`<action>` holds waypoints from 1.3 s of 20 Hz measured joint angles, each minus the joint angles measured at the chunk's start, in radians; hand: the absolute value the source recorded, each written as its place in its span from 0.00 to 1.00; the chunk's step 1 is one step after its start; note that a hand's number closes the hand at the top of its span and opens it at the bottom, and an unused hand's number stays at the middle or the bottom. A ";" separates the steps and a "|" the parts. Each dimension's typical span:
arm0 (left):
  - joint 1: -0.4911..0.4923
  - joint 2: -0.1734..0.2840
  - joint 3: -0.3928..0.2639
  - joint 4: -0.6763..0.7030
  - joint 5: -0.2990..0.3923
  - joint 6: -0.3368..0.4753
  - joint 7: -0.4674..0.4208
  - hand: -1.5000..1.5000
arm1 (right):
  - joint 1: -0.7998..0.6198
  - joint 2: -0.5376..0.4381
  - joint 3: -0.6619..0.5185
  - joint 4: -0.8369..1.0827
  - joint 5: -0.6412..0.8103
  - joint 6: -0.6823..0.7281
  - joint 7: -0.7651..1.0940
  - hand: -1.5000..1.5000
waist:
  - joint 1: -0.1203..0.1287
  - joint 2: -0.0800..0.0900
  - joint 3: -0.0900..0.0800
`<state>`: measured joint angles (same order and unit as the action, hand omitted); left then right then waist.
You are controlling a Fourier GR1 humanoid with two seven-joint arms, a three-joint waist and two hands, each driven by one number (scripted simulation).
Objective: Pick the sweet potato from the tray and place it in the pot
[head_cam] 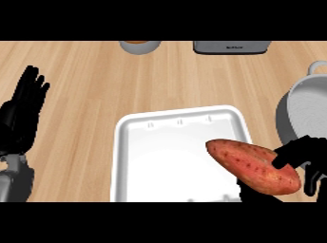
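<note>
The reddish-brown, speckled sweet potato (254, 166) sits in my right hand (308, 154), whose black fingers curl round its far end; it hangs tilted over the right edge of the white rectangular plastic tray (159, 142), partly past the rim, and I judge it lifted rather than lying there, though the steep angle makes its height hard to read. Just beside my right hand, at the view's right edge, is the grey metal pot (313, 107) with a looped handle at its top, its open mouth facing me. So the pick looks done, and what is left is the short carry to the right, over the pot's rim, and the release inside. My left hand (19, 114) rests open at the left edge, fingers up, well apart from all this. The light wooden counter (89, 80) carries everything. Much is hidden: my right palm and thumb are behind the sweet potato, the pot is cut off at the right, and at the top edge a pale round vessel (139, 46) and a grey boxy appliance (232, 47) are cut too short to identify.
</note>
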<state>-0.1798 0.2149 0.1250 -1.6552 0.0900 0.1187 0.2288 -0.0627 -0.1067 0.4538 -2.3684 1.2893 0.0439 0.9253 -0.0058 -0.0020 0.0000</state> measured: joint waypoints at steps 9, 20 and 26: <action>0.010 -0.007 -0.003 -0.024 -0.015 0.003 0.012 0.50 | -0.011 -0.066 -0.401 0.071 -0.255 -0.032 -0.161 1.00 | 0.004 0.003 0.001; -0.035 0.001 0.012 0.012 -0.007 -0.011 0.021 0.50 | -0.004 -0.220 -0.708 0.388 -0.398 -0.142 -0.431 1.00 | 0.007 0.007 0.001; -0.030 -0.019 -0.003 0.006 -0.021 -0.003 0.015 0.50 | -0.059 -0.284 -0.766 0.690 -0.333 -0.259 -0.568 1.00 | 0.013 0.005 0.001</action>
<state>-0.2096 0.1962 0.1218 -1.6488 0.0687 0.1156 0.2436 -0.1214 -0.3906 -0.3118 -1.6781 0.9566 -0.2149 0.3568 0.0067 0.0034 0.0010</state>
